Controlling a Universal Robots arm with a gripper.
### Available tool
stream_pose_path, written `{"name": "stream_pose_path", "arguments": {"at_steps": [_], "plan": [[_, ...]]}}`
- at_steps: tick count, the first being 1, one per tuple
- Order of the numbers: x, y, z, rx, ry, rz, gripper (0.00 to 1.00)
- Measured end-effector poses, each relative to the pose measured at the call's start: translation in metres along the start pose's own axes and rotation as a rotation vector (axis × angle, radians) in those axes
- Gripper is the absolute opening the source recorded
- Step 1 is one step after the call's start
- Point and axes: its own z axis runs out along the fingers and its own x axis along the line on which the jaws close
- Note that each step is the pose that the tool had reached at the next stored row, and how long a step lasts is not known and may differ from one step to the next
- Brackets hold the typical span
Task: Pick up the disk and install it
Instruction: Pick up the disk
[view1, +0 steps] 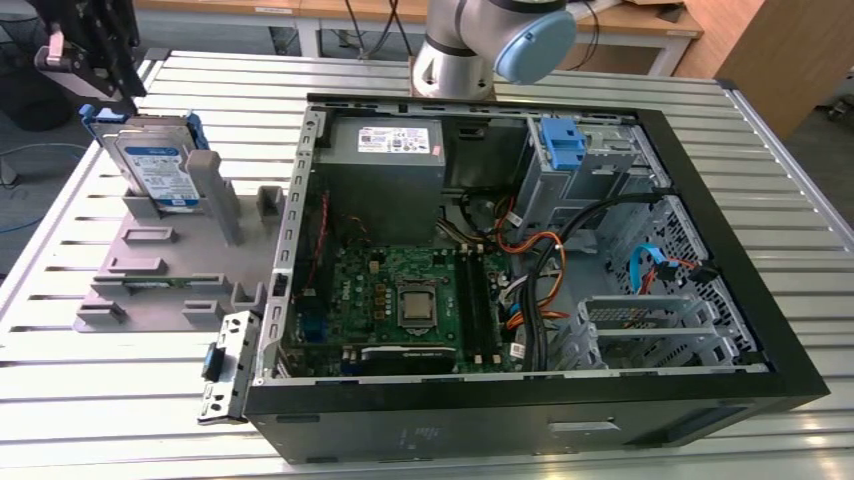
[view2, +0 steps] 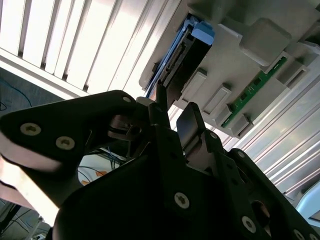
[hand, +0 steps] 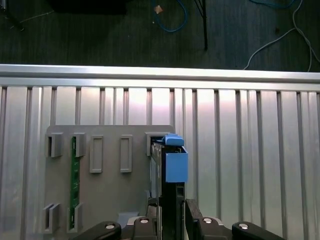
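Blue-framed, the disk (view1: 151, 165) was seen upright in the grey holder (view1: 160, 268) (near the slatted table's (view1: 107, 400) edge). The gripper (hand: 172, 222) was held just above it, jaws parted.

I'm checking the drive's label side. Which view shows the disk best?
The exterior view: the disk stands upright in the grey holder, its labelled face showing. Both wrist views catch it edge-on, with little more than its blue caddy and thin edge to see.
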Motion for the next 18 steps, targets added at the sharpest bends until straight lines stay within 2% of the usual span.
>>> {"name": "stream_pose_path", "arguments": {"at_steps": [3,4,5,6,18], "plan": [[0.0000,0.0000,0.0001,0.0002,-0.0001,0.000,0.36],[0.0000,0.0000,0.0001,0.0001,-0.0001,0.000,0.42],[0.0000,0.0000,0.0001,0.0001,-0.0001,0.000,0.42],[0.0000,0.0000,0.0001,0.0002,-0.0001,0.000,0.49],[0.0003,-0.0002,0.0028,0.0002,-0.0001,0.000,0.49]]}}
